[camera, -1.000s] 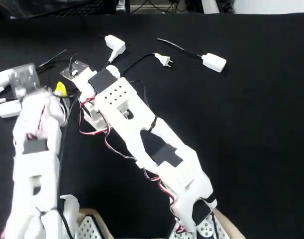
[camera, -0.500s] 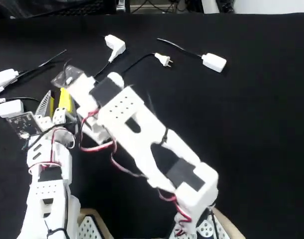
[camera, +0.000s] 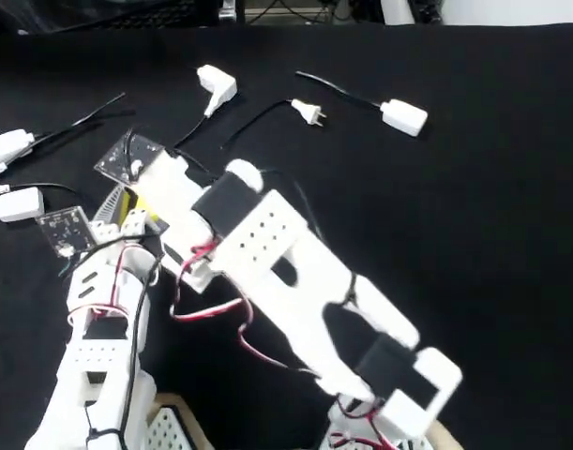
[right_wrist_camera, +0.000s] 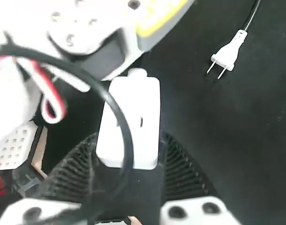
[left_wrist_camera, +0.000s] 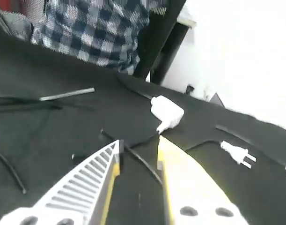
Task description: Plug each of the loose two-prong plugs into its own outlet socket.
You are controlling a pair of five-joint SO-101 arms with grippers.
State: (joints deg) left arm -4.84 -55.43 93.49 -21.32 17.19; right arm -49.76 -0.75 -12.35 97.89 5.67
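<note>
Pinched between the jaws of the right gripper (right_wrist_camera: 128, 157): a white socket block (right_wrist_camera: 145, 101), two slots facing the wrist camera, a black cable (right_wrist_camera: 128, 136) looped across in front. Over on the left gripper (left_wrist_camera: 138, 146), partly open at the jaws, gripping nothing, only a black cord (left_wrist_camera: 142, 163) on the table seen through the gap.

Picked out the loose plug (camera: 309, 113) lying flat on the black table (camera: 492, 234), untouched, well apart from both grippers. Found a second socket (camera: 403, 117) near it on the prong side, not touching. Found a third socket (camera: 216, 87) near it on the cord side. Farther out on that cord side, past the arms, caught four more white pieces (camera: 7, 146), two of them too small to call plug or socket.

Read this as the set-up before a first mating: socket secured, plug not yet picked up, none seen seated. Called next for the empty left gripper to travel out to the plug, close across its body with the prongs left clear, then bring the prongs square to the two slots and push straight in. Worth watching: that cable over the held block, likely to foul the slots unless cleared.
</note>
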